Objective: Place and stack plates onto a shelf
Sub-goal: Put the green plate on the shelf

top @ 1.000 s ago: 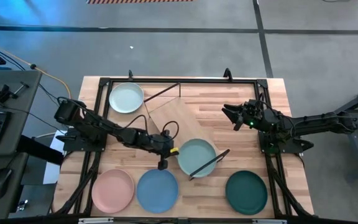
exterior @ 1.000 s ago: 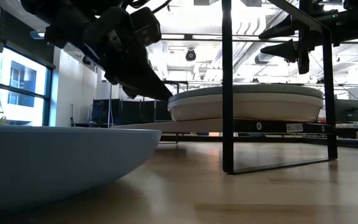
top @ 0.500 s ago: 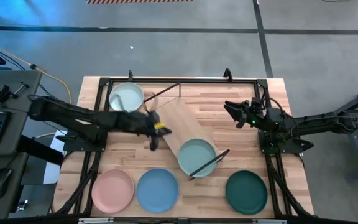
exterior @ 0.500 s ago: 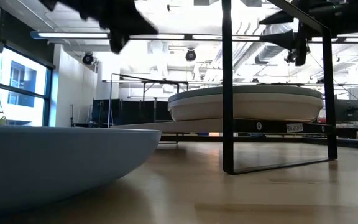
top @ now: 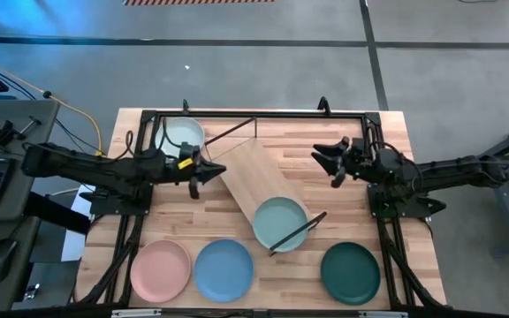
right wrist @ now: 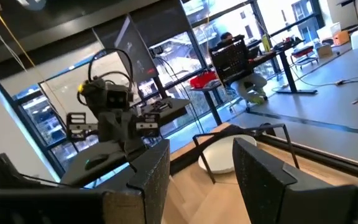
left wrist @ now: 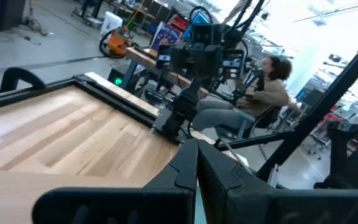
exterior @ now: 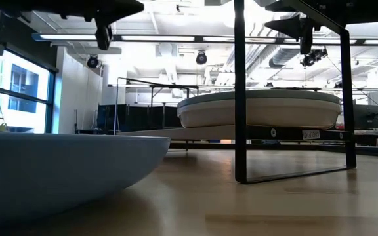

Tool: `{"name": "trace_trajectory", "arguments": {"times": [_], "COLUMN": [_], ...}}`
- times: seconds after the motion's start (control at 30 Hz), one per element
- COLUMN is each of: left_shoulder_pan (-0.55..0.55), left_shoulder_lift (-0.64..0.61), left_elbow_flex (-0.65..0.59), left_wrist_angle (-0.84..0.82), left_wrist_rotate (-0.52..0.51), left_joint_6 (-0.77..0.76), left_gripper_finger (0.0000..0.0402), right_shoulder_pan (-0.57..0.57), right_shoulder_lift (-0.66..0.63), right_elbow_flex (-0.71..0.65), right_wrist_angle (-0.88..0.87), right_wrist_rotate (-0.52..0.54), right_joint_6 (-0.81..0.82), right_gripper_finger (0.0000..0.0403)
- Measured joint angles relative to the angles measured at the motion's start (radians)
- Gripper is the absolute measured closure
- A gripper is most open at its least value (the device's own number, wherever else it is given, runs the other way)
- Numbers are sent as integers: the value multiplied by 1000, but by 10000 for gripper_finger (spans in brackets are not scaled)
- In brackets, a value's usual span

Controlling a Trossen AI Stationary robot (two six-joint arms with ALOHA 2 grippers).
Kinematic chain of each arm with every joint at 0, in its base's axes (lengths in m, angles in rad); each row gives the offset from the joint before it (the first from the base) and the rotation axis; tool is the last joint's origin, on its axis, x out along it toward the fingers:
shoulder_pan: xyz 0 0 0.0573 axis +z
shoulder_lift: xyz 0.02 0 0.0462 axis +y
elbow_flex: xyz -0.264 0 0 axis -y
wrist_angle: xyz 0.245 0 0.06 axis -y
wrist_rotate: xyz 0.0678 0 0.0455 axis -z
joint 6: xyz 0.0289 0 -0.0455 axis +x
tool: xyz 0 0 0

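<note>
The shelf [top: 247, 172] lies slantwise mid-table, its dark frame rod [exterior: 240, 98] close in the low view. A sage green plate [top: 279, 221] sits on its near end, seemingly on a white plate [exterior: 258, 117]. A pale mint plate [top: 182, 134] lies at the far left. Pink [top: 160, 269], light blue [top: 224, 269] and dark teal [top: 350, 272] plates lie along the near edge. My left gripper [top: 203, 170] is shut and empty, raised between the mint plate and the shelf's far end. My right gripper [top: 330, 161] is open and empty, raised right of the shelf.
A dark metal frame [top: 254, 115] runs round the tabletop edges. The shelf's upright dark frame stands slantwise across the sage plate's near right rim. Bare wood [top: 325, 203] shows between the shelf and the right arm. A person [left wrist: 272, 87] sits beyond the table.
My left gripper has risen from beside the sage plate on the shelf and drawn back toward the table's far left, near the mint plate, tipping from pointing down to about level. The sage plate stays on the shelf.
</note>
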Motion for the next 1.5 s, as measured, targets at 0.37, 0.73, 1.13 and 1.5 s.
{"name": "trace_trajectory", "arguments": {"times": [0.37, 0.73, 1.13, 1.5], "left_shoulder_pan": [0, 1, 2, 2], "left_shoulder_lift": [-16, -16, -16, -16], "left_elbow_flex": [0, 0, 0, 0], "left_wrist_angle": [-2, -5, -8, -7], "left_wrist_rotate": [-3, -3, 0, 0], "left_joint_6": [44, 29, 19, 19], "left_gripper_finger": [401, 401, 401, 401], "right_shoulder_pan": [0, 139, 675, 735], "right_shoulder_lift": [8, 94, 253, 396], "right_elbow_flex": [37, 551, 514, 261], "right_wrist_angle": [-72, -1073, -1411, -1355], "right_wrist_rotate": [-19, -497, -440, -560], "right_joint_6": [106, 508, 1013, 1317], "right_gripper_finger": [245, 245, 245, 245]}}
